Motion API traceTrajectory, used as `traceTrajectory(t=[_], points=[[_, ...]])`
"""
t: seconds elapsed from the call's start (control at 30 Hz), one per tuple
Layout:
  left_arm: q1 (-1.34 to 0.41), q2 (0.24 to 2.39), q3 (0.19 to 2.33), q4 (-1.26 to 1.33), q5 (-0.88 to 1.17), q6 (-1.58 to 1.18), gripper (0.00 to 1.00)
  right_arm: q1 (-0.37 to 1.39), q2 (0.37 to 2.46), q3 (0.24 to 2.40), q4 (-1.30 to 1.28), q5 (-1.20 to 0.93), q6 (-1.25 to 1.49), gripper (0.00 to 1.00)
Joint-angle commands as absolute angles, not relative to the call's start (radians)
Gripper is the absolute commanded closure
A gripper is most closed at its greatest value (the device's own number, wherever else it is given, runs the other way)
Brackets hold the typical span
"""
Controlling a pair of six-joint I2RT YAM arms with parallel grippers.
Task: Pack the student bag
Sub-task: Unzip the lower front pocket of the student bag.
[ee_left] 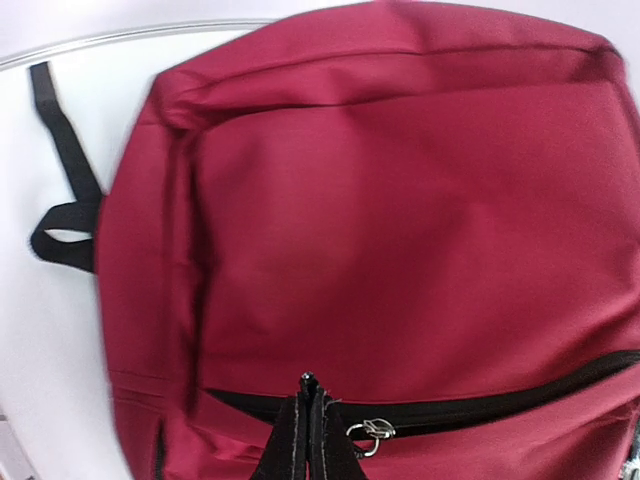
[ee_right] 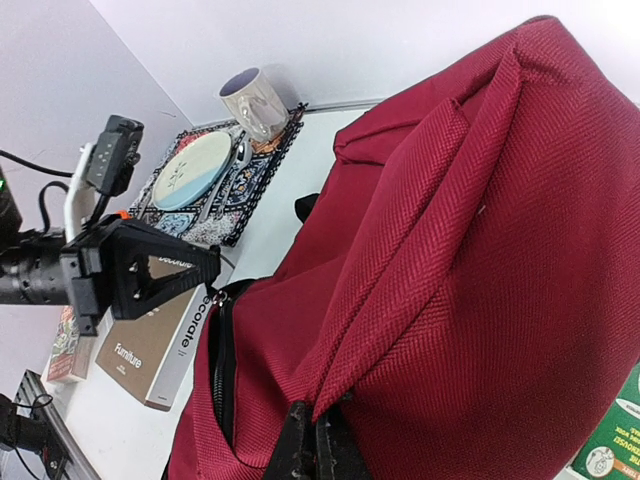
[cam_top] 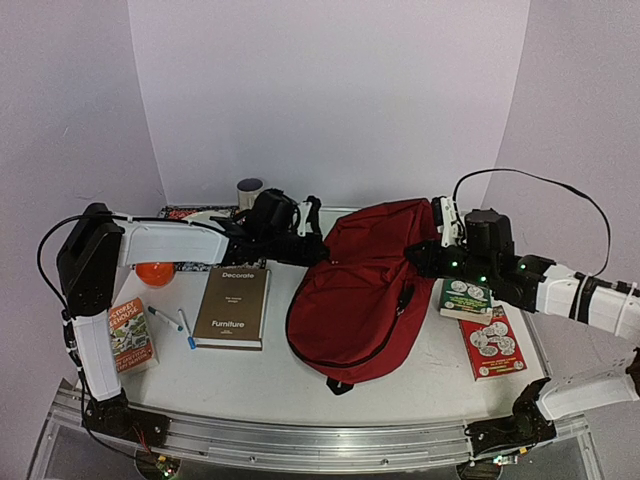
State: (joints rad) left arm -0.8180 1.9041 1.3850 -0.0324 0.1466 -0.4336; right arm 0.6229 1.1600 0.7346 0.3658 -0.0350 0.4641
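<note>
1. Currently the student bag (cam_top: 360,290) lies mid-way across the table (cam_top: 430,365); right claw (ee_right: 315,445) pinches a raised fabric fold, left claw (ee_left: 306,430) closed tight at the zip (ee_left: 480,405).
2. Thin fold may slip free, collapsing the opening.

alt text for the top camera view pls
A dark red backpack lies centre frame, the left gripper and right gripper each pinching its fabric. A brown book lies on its left, a green book and a red book on its right.

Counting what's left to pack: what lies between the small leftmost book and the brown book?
Two pens on the table, visible in the top view.
</note>
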Motion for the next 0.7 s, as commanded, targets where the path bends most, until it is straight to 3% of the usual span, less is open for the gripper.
traceTrajectory(t=[0.0,0.43,0.67], points=[[-0.769,1.897,1.353,-0.026,0.059,-0.410,1.00,0.613,1.076,0.725,0.426,0.016,0.453,1.00],[-0.715,1.892,1.265,-0.067,-0.178,-0.349,1.00,0.602,1.084,0.696,0.413,0.040,0.474,1.00],[-0.729,1.888,1.261,-0.064,-0.061,-0.353,1.00,0.602,1.211,0.735,0.374,0.010,0.455,1.00]])
